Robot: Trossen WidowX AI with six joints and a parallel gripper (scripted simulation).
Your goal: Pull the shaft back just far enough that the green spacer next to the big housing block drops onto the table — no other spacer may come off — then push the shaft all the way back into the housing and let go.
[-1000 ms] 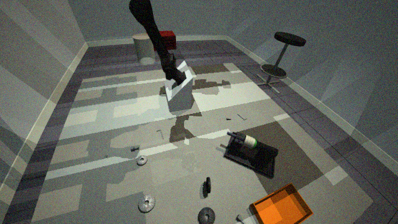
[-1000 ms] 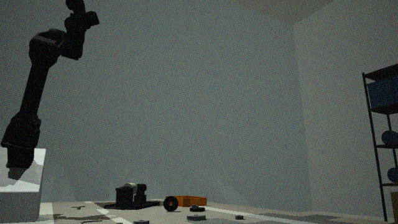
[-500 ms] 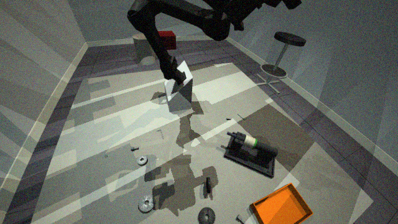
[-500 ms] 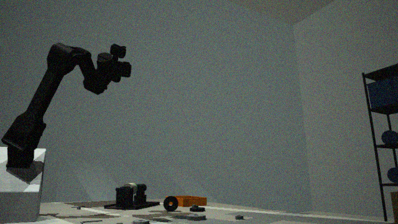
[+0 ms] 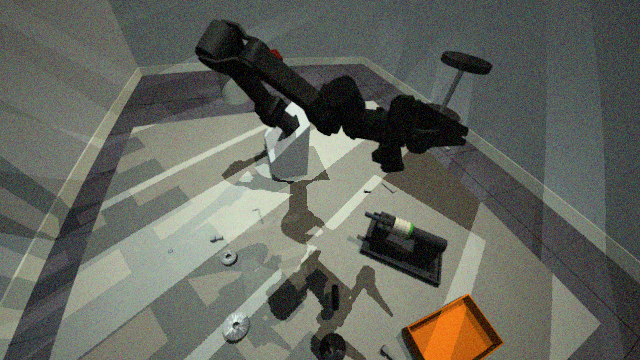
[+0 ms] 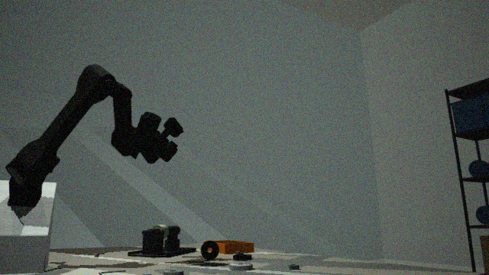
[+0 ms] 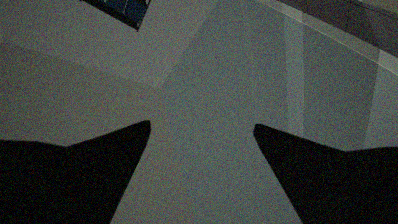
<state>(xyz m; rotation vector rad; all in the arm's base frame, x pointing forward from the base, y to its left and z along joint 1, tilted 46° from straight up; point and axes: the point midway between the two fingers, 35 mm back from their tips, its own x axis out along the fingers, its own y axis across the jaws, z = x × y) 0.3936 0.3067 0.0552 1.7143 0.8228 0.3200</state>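
Observation:
The dark fixture stands on its base plate (image 5: 400,269) right of centre in the top view; it also shows low in the exterior view. The green spacer (image 5: 411,229) sits on the shaft line against the big dark housing block (image 5: 430,241). Pale spacers (image 5: 400,225) sit beside it. The dark shaft end (image 5: 370,215) sticks out at the left end of the fixture. The shaft inside the spacers and block is hidden. My gripper (image 5: 466,136) (image 7: 204,127) is open and empty, high above and behind the fixture. It points at the walls in the wrist view, with no fixture in sight.
An orange tray (image 5: 445,327) (image 6: 241,247) lies near the fixture. A dark disc (image 5: 335,297) stands on edge. A dark wheel (image 5: 332,343), two grey rings (image 5: 235,327) and small screws (image 5: 216,239) lie on the table. A stool (image 5: 466,62) stands behind.

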